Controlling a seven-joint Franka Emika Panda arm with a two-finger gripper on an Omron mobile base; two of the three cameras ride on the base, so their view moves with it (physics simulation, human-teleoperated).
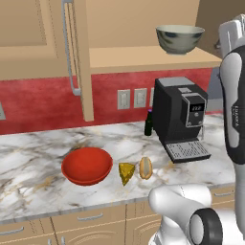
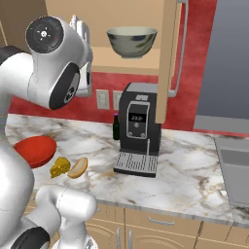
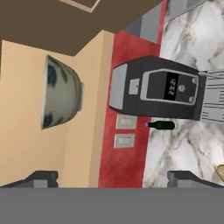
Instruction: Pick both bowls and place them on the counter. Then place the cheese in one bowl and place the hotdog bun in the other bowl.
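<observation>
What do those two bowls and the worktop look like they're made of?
Red bowl: probably glazed ceramic or plastic, smooth with a soft sheen. Grey-green bowl on the wooden shelf: likely glazed stoneware, with dark painted blotches outside and a pale inside. Counter: polished marble by its look, white with grey and gold veins.

Even, bright rendered lighting; soft faint shadows under the red bowl (image 1: 87,165); mild gloss on it; slightly soft, low-resolution pictures.

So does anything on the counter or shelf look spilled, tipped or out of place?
Nothing is spilled or tipped. The grey-green bowl stands upright on the wooden shelf; the red bowl, cheese and hotdog bun sit side by side on the counter.
</observation>
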